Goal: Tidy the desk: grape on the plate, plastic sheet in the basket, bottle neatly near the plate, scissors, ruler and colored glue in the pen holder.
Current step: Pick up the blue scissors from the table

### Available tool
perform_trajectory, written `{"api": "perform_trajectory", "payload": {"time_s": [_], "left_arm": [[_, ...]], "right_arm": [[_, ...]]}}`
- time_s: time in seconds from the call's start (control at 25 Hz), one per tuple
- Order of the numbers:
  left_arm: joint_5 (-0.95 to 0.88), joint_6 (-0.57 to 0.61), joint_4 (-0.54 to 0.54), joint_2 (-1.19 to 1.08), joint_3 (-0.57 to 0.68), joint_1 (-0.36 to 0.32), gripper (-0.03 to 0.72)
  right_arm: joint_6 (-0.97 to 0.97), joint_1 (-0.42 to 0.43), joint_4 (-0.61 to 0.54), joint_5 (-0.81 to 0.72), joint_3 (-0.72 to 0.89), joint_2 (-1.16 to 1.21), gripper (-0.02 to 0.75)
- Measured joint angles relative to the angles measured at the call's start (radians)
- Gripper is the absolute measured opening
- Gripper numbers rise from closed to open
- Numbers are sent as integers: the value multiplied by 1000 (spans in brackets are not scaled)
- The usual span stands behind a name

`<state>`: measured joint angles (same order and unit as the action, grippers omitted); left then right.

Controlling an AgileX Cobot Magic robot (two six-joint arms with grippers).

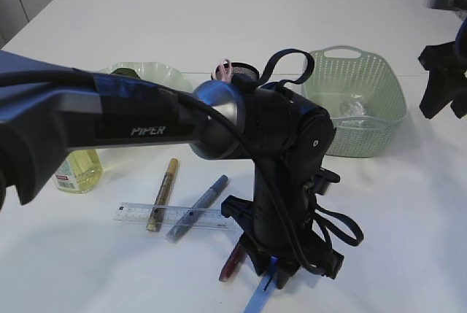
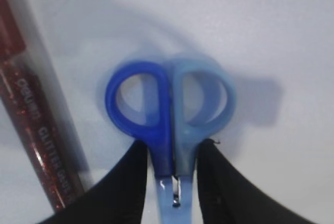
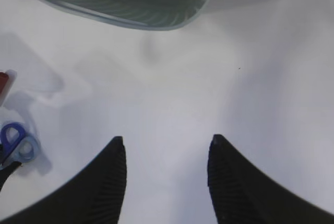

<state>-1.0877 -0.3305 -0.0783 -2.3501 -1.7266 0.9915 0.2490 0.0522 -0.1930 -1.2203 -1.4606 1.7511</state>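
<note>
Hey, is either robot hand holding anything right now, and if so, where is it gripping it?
The left hand closes around the blue plastic-handled scissors at the neck, just below the finger loops; whether the grip is firm cannot be told. The right hand is open and holds nothing.

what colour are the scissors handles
Two blues, one dark and one light, on the scissors; clearest in the left wrist view.

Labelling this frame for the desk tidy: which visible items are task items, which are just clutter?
Task items:
- blue-handled scissors, left gripper closing around them
- clear plastic ruler
- red glitter glue tube
- gold glue pen
- blue glue pen
- yellow liquid bottle
- pale green plate
- green slotted basket

Just lying about:
- nothing I can identify
</note>
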Motion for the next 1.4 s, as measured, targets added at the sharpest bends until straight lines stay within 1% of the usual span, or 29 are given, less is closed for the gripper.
{"api": "perform_trajectory", "payload": {"time_s": [0.16,0.28,0.68,0.92,1.4], "left_arm": [[0,-2,-2,-2,-2,0,197],[0,-2,-2,-6,-2,0,188],[4,-6,-2,-8,-4,0,186],[38,-10,-4,2,-4,1,186],[86,-52,33,16,11,7,185]], "right_arm": [[0,0,-2,0,-14,0,403],[0,0,-2,0,-14,0,403],[0,0,-6,0,-14,0,403],[0,0,-10,0,-14,0,403],[0,0,-11,0,-14,0,403]]}}
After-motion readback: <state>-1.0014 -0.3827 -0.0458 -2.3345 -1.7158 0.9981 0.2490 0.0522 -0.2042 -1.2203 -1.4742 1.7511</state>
